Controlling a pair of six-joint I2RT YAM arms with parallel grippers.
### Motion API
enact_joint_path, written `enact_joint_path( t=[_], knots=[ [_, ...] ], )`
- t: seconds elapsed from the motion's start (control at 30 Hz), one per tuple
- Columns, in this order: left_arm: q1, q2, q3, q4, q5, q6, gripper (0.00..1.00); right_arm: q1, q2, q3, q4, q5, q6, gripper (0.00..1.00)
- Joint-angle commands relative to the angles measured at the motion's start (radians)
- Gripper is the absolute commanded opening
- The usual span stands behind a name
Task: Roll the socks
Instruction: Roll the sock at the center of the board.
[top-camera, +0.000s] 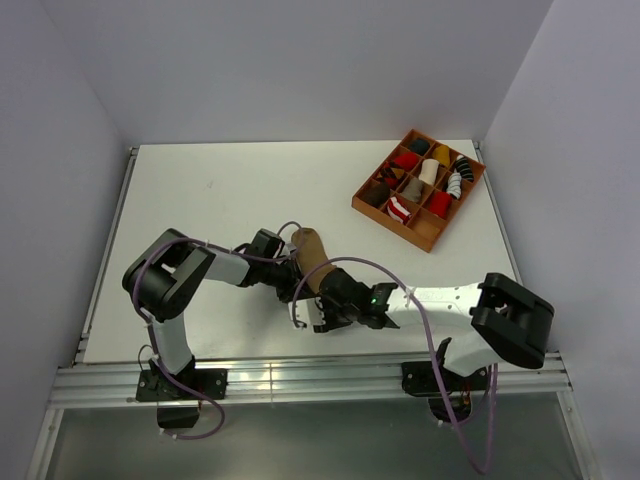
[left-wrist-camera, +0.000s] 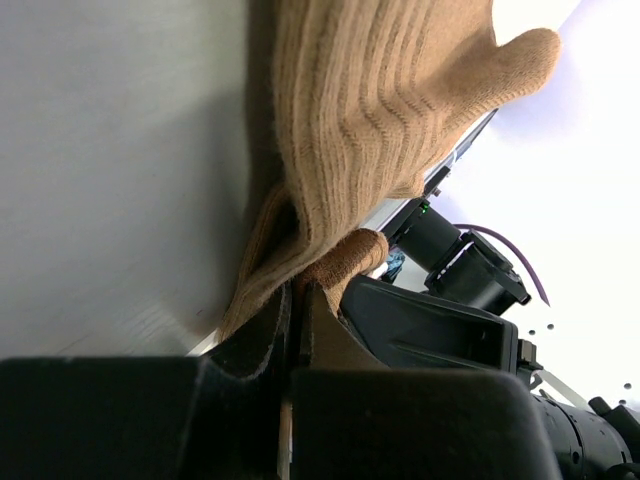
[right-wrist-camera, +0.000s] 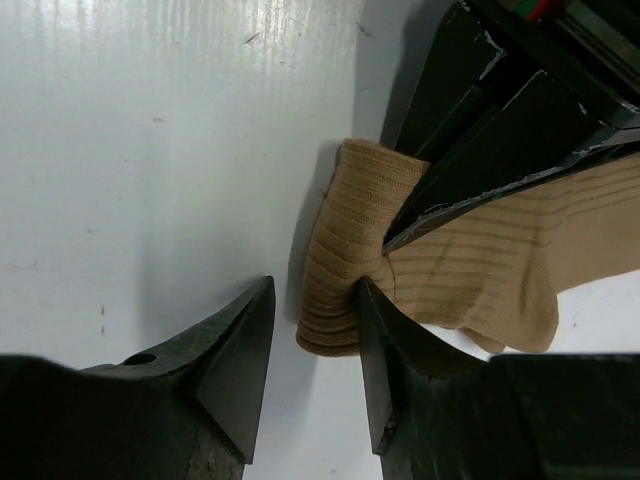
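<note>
A tan-brown ribbed sock (top-camera: 309, 256) lies on the white table between the two arms. Its near end is curled into a small roll (right-wrist-camera: 348, 250). My left gripper (left-wrist-camera: 297, 292) is shut on a fold of the sock (left-wrist-camera: 380, 110) beside that roll. It shows as black fingers (right-wrist-camera: 470, 165) in the right wrist view. My right gripper (right-wrist-camera: 314, 292) is open around the rolled end, with its right finger (right-wrist-camera: 385, 340) touching the roll. The left finger (right-wrist-camera: 235, 350) stands apart on bare table. The red-and-white striped sock is in the tray.
A brown compartment tray (top-camera: 430, 235) with several sock rolls stands at the back right. The right arm's body (left-wrist-camera: 430, 330) sits close against my left gripper. White walls enclose the table on three sides.
</note>
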Motion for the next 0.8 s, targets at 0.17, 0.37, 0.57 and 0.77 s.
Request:
enact_joint_path(
  t=[0.17, 0.37, 0.57, 0.77],
  knots=[
    [-0.002, 0.006, -0.001, -0.071, 0.001, 0.032, 0.04, 0.006, 0.061, 0.032, 0.066, 0.108, 0.032, 0.38],
    [-0.002, 0.014, 0.016, -0.114, -0.016, 0.071, 0.06, -0.002, 0.086, 0.077, -0.013, 0.074, 0.06, 0.16],
    [-0.002, 0.011, 0.032, -0.152, -0.072, 0.125, 0.13, -0.094, 0.09, 0.179, -0.24, -0.143, 0.068, 0.16],
    [0.001, -0.044, 0.01, -0.096, -0.164, 0.115, 0.2, -0.236, 0.15, 0.296, -0.439, -0.388, 0.039, 0.16]
  ],
)
